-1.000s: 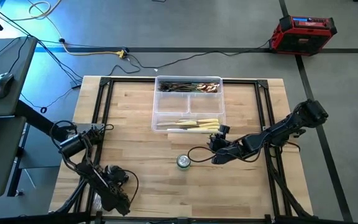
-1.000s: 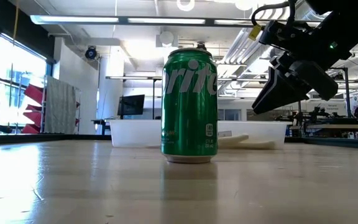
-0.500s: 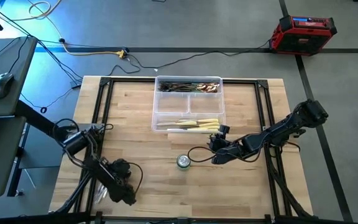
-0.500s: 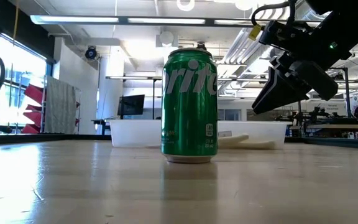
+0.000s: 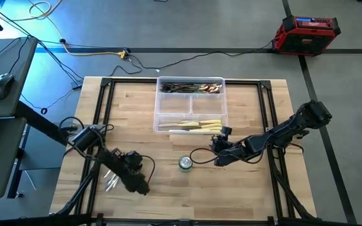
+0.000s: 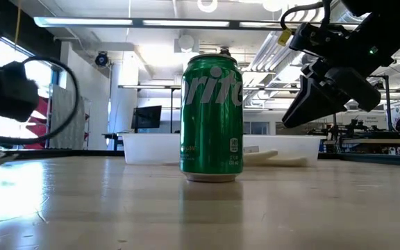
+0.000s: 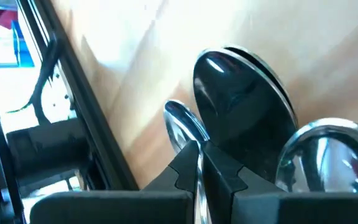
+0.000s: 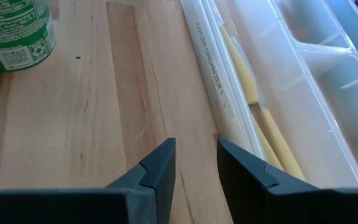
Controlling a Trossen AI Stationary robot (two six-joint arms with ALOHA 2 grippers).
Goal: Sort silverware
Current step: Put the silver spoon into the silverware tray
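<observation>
My left gripper [image 5: 126,179] is over the table's near left part, shut on a shiny spoon [image 7: 182,127]. Two more spoon bowls [image 7: 241,106] show just ahead of its fingers; whether they are held too I cannot tell. From above, the spoons [image 5: 110,181] show as silver streaks beside the arm's end. My right gripper [image 8: 196,165] hovers open over bare wood by the near right corner of the clear divided tray [image 5: 222,103]. Cream-handled knives [image 5: 197,125] lie in the tray's near compartment, dark forks and green-handled pieces [image 5: 190,86] in the far one. My left gripper pinches the spoon's thin handle [image 7: 197,177] between its two shut fingers, edge-on. The spoon's bowl sticks out past the fingertips, away from the gripper. Whether the spoon rests on the table or hangs clear does not show.
A green soda can [image 5: 185,163] stands upright on the table just near of the tray, left of my right gripper. Black frame rails [image 5: 99,125] run along the table's left and right sides. Bare wood lies between the two arms.
My left gripper has swung toward the table's right edge and away from the near edge, staying shut, and the spoons have travelled along with it. My right arm has kept still.
</observation>
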